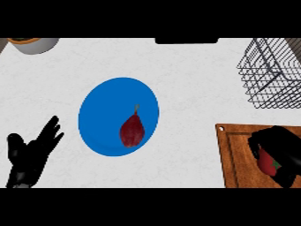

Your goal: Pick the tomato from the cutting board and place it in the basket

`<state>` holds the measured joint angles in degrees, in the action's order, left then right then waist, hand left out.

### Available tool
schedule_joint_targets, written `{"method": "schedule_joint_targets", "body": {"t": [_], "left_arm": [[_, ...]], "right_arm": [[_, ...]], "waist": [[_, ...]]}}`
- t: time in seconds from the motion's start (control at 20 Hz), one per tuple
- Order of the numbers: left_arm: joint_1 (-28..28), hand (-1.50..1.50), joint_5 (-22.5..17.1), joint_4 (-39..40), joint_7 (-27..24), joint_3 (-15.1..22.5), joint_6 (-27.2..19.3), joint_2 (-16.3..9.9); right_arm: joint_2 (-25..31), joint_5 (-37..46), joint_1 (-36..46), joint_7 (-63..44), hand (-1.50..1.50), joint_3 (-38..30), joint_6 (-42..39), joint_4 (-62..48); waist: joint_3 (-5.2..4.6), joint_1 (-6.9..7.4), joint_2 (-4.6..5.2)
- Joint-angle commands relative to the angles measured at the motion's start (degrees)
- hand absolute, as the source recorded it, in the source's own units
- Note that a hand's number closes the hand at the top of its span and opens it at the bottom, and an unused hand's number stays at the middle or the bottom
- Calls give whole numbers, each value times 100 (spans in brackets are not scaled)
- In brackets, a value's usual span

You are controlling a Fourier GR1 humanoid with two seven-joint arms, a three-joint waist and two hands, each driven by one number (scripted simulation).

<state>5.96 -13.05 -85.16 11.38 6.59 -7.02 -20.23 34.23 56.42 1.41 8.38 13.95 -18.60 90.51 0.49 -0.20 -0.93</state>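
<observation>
A red tomato [267,163] with a green stem lies on the wooden cutting board [236,152] at the lower right. My right hand [288,152] covers it from above, fingers curled round it, so only its left side shows. The wire basket [276,75] stands at the upper right, beyond the board. At the lower left my left hand [34,152] rests open on the counter, fingers straight and pointing up.
A blue plate [107,110] sits mid-counter with a dark red pear-shaped fruit [132,129] on it. A grey bowl [35,44] stands at the top left. A dark object [185,40] lies at the counter's far edge.
</observation>
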Motion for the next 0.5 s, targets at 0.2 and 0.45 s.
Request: {"method": "schedule_joint_targets", "body": {"t": [0.2,0.45], "left_arm": [[107,0,181,479,249,189,-42,136],[12,0,185,715,168,101,1,191]], "right_arm": [[-1980,782,139,-2855,150,815,-632,900],[-2531,915,53,-3170,150,825,24,1424]], "waist": [[-62,-26,92],[-54,-73,99]]}}
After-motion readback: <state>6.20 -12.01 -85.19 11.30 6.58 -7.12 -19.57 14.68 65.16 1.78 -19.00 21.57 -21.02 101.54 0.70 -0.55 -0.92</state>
